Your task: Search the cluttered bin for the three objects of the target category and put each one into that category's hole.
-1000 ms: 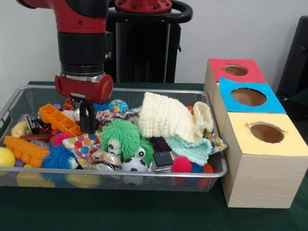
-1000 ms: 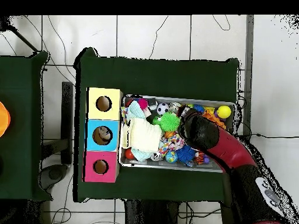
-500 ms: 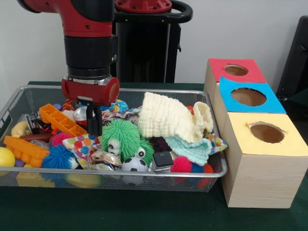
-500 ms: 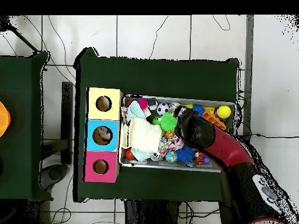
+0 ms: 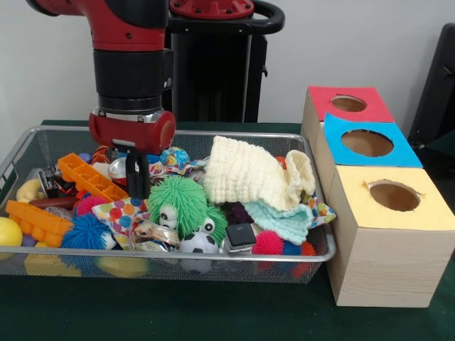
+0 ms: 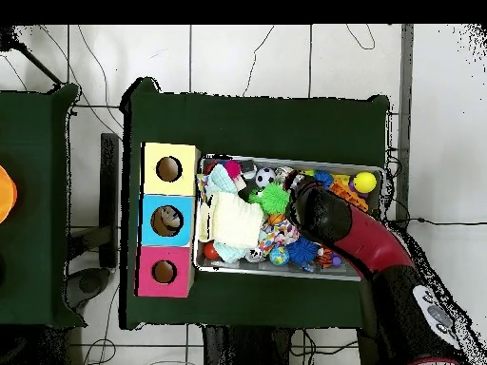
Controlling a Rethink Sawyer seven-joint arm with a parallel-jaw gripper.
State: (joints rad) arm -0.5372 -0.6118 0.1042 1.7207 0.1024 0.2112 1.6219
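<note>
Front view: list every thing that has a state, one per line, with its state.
Wire mesh bin: full, heaped with toys and cloths.
Gripper: low over the clutter beside the green fuzzy ball; shut.
Cream knitted cloth: crumpled on top of the pile.
Yellow box, blue box, red box: holes open.

Claw [image 5: 137, 186] low over wire bin [image 5: 43, 138] clutter

The wire mesh bin [image 5: 21, 153] (shallow, silver) sits crammed with toys.
</note>
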